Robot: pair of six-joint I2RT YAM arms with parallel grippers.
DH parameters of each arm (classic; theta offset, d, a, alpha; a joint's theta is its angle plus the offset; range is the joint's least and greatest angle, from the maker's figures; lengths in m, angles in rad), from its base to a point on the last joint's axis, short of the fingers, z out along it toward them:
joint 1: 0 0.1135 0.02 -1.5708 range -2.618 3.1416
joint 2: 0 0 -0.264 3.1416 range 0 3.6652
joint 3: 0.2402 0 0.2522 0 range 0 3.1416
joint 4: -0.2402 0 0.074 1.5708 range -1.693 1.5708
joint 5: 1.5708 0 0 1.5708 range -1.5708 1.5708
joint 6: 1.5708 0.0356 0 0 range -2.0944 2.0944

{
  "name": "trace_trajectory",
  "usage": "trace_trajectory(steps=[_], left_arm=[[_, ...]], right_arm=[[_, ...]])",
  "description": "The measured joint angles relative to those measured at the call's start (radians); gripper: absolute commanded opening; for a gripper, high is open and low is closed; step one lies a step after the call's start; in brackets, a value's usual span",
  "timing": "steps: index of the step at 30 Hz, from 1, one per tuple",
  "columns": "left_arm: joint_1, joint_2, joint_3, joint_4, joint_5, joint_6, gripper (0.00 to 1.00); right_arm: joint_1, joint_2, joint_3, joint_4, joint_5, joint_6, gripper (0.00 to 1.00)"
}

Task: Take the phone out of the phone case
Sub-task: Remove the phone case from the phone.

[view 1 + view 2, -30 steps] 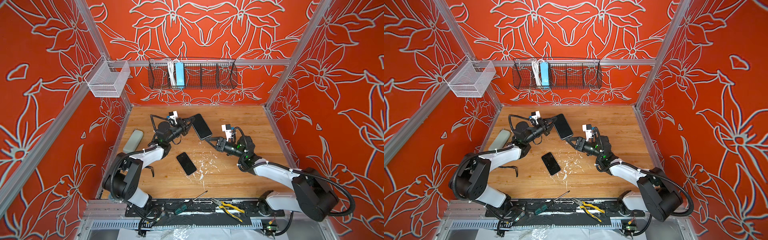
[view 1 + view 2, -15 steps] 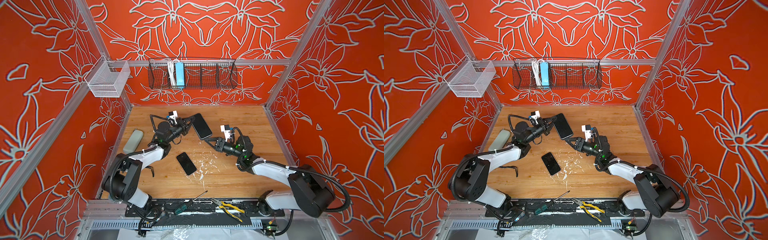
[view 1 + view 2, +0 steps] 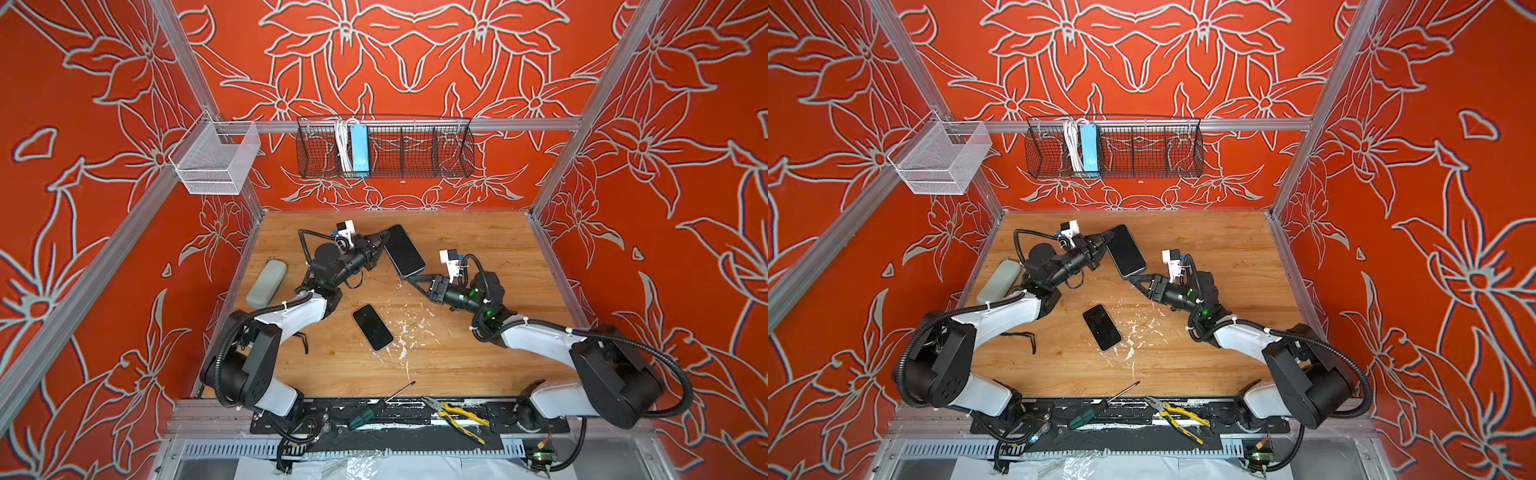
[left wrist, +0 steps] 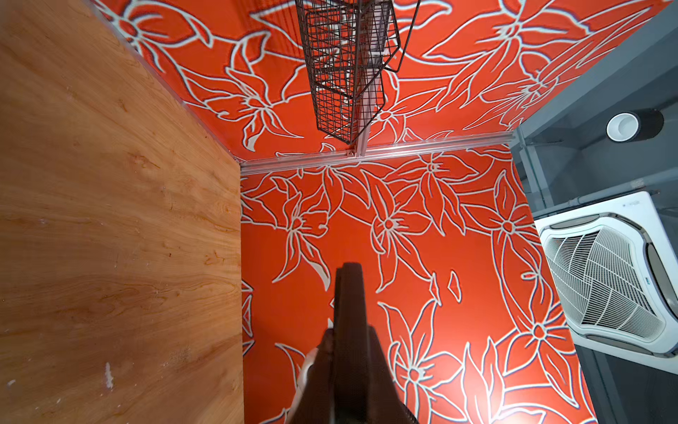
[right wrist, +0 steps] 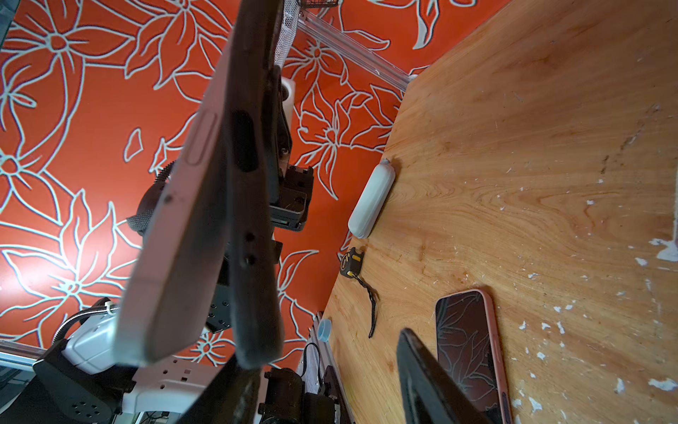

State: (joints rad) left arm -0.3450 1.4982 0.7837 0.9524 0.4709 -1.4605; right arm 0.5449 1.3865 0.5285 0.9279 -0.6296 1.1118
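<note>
The phone (image 5: 172, 227), pale along its side, is held up above the table inside a dark phone case (image 5: 251, 235). In the right wrist view the case's near end stands a little away from the phone. Both top views show it screen-up (image 3: 404, 254) (image 3: 1126, 251). My left gripper (image 3: 384, 242) (image 4: 350, 330) is shut on the case's left long edge, near its far end. My right gripper (image 3: 415, 283) (image 5: 319, 352) is open just below the case's near corner; one finger (image 5: 227, 392) is right under that corner and the other (image 5: 422, 370) stands free.
A second phone (image 3: 372, 327) with a pink rim (image 5: 469, 341) lies flat mid-table among white flecks. A grey pouch (image 3: 266, 283) and a small tape measure (image 5: 351, 261) lie by the left wall. Pliers (image 3: 455, 415) and a screwdriver (image 3: 374, 409) lie at the front edge. A wire basket (image 3: 384, 147) hangs on the back wall.
My right gripper has stayed at the near corner of the held phone, and its jaws have narrowed slightly. The left gripper and the phone have risen slightly.
</note>
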Motion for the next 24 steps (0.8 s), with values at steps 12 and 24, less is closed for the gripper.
trace_trajectory(steps=[12, 24], left_arm=[[-0.009, -0.018, -0.002, 0.000, -0.003, 0.002, 0.00], [-0.014, -0.018, -0.029, 0.049, 0.006, -0.006, 0.00]], right_arm=[[-0.006, 0.013, 0.000, 0.025, -0.011, 0.000, 0.59], [-0.024, 0.012, 0.015, 0.082, -0.040, 0.023, 0.55]])
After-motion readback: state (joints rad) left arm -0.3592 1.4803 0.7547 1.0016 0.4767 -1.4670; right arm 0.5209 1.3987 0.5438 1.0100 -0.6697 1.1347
